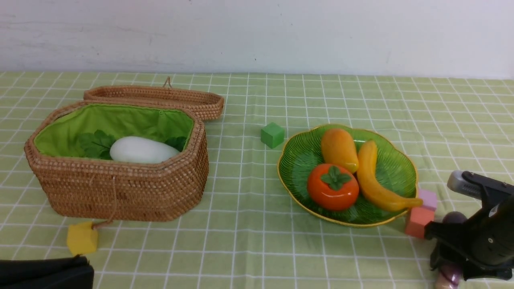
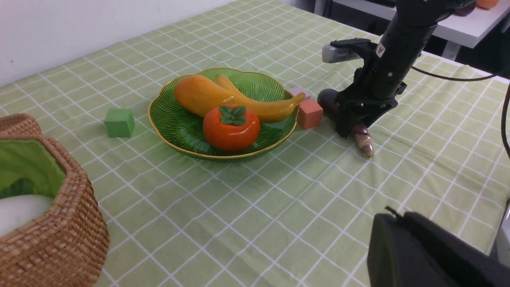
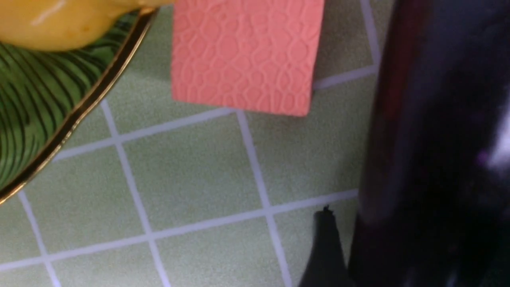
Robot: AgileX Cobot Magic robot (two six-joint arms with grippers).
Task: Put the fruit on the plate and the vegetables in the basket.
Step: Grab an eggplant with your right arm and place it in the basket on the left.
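The mango [image 1: 339, 149], the banana [image 1: 371, 176] and the persimmon [image 1: 332, 186] lie on the green plate [image 1: 297, 160]. Inside the wicker basket [image 1: 120, 192] rests the white radish [image 1: 140, 149] with its leaves. A dark purple eggplant [image 2: 363, 139] lies on the cloth right of the plate. My right gripper [image 1: 445, 249] is lowered over it and straddles it. In the right wrist view the eggplant [image 3: 438, 139] fills the side, with one finger [image 3: 326, 247] close beside it; contact is unclear. At the near left my left gripper [image 2: 392, 213] is shut and empty.
A salmon cube [image 1: 419, 221] and a lilac cube [image 1: 428, 198] sit between the plate and the eggplant. A green cube [image 1: 272, 135] stands left of the plate, and a yellow cube [image 1: 82, 238] in front of the basket. The basket lid [image 1: 156, 98] lies open behind it.
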